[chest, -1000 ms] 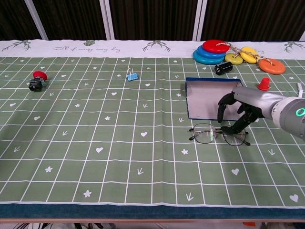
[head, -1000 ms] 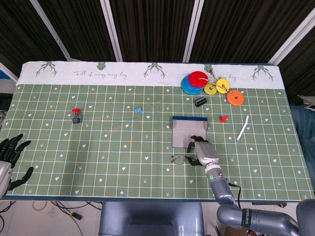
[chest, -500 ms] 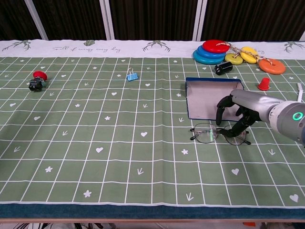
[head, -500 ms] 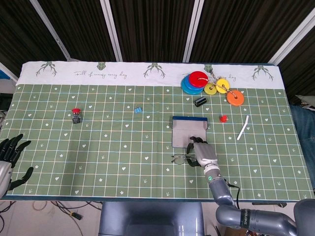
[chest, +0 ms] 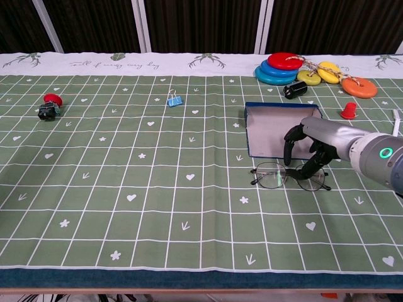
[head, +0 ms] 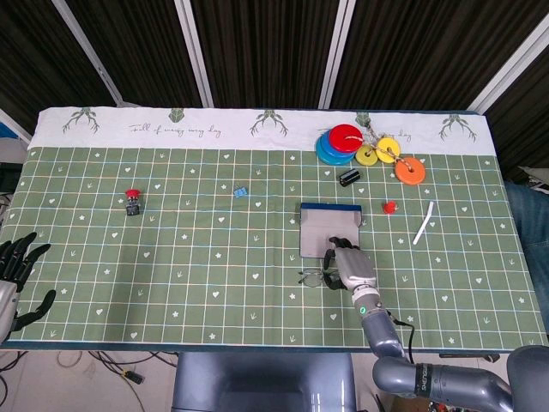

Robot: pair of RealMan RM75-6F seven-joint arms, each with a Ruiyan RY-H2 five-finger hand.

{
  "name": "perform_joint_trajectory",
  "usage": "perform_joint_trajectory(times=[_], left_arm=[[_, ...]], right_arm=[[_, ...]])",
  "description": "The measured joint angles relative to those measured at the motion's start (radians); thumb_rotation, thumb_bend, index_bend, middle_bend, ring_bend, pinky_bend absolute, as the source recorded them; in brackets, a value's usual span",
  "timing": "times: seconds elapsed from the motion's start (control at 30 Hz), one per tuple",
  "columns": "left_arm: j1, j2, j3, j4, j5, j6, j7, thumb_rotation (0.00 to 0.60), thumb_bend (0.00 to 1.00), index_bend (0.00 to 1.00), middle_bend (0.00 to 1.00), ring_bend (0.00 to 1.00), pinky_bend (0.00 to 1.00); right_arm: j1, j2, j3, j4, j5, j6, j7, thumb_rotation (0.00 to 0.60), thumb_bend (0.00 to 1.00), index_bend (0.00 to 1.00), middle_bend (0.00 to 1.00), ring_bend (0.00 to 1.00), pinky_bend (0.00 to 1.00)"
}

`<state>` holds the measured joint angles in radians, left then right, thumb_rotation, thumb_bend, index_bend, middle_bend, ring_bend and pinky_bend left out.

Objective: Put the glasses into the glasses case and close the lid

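Glasses (chest: pixel 288 177) lie flat on the green checked tablecloth (chest: pixel 157 189), just in front of the open glasses case (chest: pixel 272 129), on the side nearer to us. In the head view we see the same glasses (head: pixel 314 277) below the grey case (head: pixel 329 230), whose lid stands up along the far edge.

Our right hand (chest: pixel 313 148) hangs over the right lens, dark fingers (chest: pixel 290 144) curled downward; the fingertips are at the frame, but we cannot tell whether they grip it or only touch it. From above, the right hand (head: pixel 350 268) covers the right half of the glasses and sits at the near edge of the case.

Our left hand (head: pixel 17 273) shows only in the head view, at the far left edge of the table, well apart from everything else, fingers spread and holding nothing.

Farther back we see a stack of coloured discs (chest: pixel 308 70), a small black cylinder (chest: pixel 295 90) and a red cone-shaped piece (chest: pixel 347 111) right of the case. A blue binder clip (chest: pixel 174 99) lies near the middle, and a black block with a red button (chest: pixel 48 106) sits at the left. A white stick (head: pixel 424 223) lies to the right.
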<state>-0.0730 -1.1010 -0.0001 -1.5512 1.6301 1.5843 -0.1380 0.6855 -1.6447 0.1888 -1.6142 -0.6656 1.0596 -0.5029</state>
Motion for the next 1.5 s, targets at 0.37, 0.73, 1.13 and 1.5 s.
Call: perform_joint_trajectory(times=[0.37,0.73,1.13,1.5], left_arm=[[0.001,0.001,-0.001,-0.004,-0.006,-0.005,0.008,0.600,0.34,0.12,0.00,0.00,0.00],[0.001,0.000,-0.001,-0.002,-0.005,-0.005,0.008,0.600,0.34,0.12,0.00,0.00,0.00],[0.001,0.000,-0.001,-0.002,-0.004,-0.005,0.011,0.600,0.34,0.13,0.00,0.00,0.00],[0.002,0.001,-0.001,-0.003,-0.002,-0.003,0.009,0.600,0.34,0.13,0.00,0.00,0.00]], right_arm=[[0.007,-0.001,-0.004,0.005,0.014,-0.012,-0.005,0.600,0.48,0.56,0.16,0.12,0.21],[0.012,-0.001,-0.002,0.011,0.015,-0.025,0.007,0.600,0.49,0.58,0.16,0.12,0.21],[0.013,0.004,-0.004,0.008,0.013,-0.028,0.016,0.600,0.49,0.59,0.16,0.12,0.21],[0.019,-0.001,-0.011,0.015,0.017,-0.039,0.017,0.600,0.56,0.62,0.16,0.12,0.21]])
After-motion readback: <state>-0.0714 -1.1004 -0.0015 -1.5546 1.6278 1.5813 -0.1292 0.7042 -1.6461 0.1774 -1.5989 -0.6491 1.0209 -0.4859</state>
